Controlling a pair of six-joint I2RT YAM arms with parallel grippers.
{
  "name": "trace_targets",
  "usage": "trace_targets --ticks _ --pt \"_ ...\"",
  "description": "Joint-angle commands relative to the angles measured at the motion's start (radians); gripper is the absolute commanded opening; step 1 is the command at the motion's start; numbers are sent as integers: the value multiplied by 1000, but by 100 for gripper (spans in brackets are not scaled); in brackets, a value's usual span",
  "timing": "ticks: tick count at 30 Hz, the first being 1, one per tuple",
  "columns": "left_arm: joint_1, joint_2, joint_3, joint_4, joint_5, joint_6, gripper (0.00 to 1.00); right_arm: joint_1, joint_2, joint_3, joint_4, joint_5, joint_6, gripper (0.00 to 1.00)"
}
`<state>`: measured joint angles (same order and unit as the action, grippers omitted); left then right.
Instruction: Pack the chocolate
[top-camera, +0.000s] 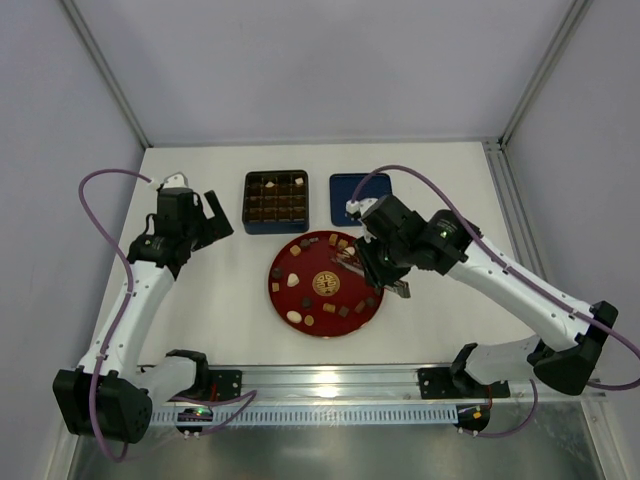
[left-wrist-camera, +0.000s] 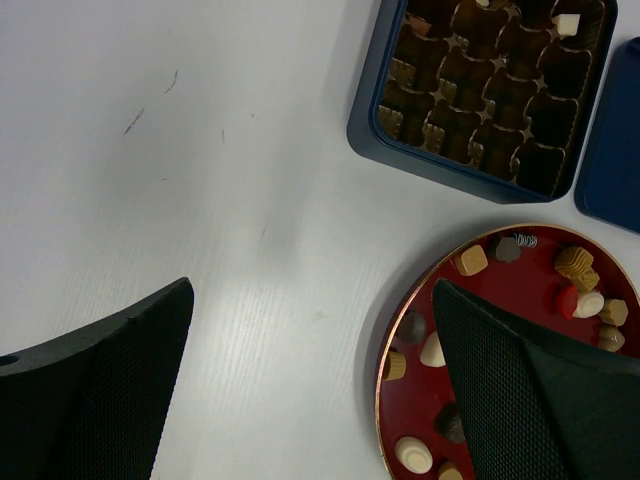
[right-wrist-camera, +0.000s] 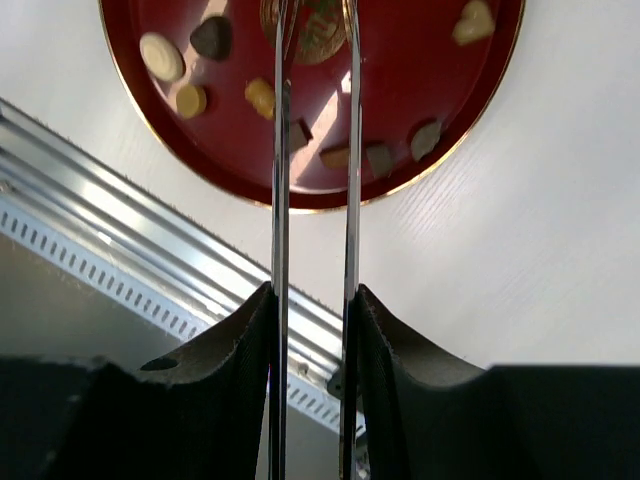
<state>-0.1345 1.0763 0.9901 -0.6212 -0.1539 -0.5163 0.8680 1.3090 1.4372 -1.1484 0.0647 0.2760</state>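
most of the chocolate (top-camera: 293, 279) lies scattered on the red plate (top-camera: 318, 258) in the middle of the white table (top-camera: 200, 310): dark, light brown and cream pieces spread around the gold emblem (top-camera: 327, 284). a few more sit in cells of the dark blue tin (top-camera: 275, 229) just behind the plate, and its flat lid (top-camera: 345, 190) lies beside it to the right.

the right gripper (top-camera: 395, 283) hangs over the plate's right side, clamped on a pair of long metal tweezers (top-camera: 352, 262) that reach toward the emblem. from its wrist camera, the right gripper (right-wrist-camera: 312, 295) presses the tweezers (right-wrist-camera: 280, 150) between its fingers (right-wrist-camera: 240, 330). the two thin blades run side by side with a gap between them. their tips pass off the top edge above the plate (right-wrist-camera: 400, 80), so i cannot tell whether they pinch anything. chocolate (right-wrist-camera: 162, 56) lies on either side of the blades, and the metal rail (right-wrist-camera: 150, 250) runs along the near table edge.

the left gripper (top-camera: 212, 222) sits off to the left of the tin, spread wide and holding nothing. through its own camera, the left gripper (left-wrist-camera: 312, 290) hovers above bare table, one of its fingers (left-wrist-camera: 530, 390) overlapping the plate (left-wrist-camera: 540, 270), where chocolate (left-wrist-camera: 471, 260) shows. the tin (left-wrist-camera: 440, 170) is beyond, and a corner of the lid (left-wrist-camera: 615, 150) lies at the right.
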Motion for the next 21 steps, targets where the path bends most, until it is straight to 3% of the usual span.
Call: trace_targets --ticks 1,21 --pt "9 -6 1 26 5 1 100 52 -39 -26 -99 -52 29 39" --pt "9 -1 -2 26 7 1 100 158 -17 -126 -120 -95 26 42"
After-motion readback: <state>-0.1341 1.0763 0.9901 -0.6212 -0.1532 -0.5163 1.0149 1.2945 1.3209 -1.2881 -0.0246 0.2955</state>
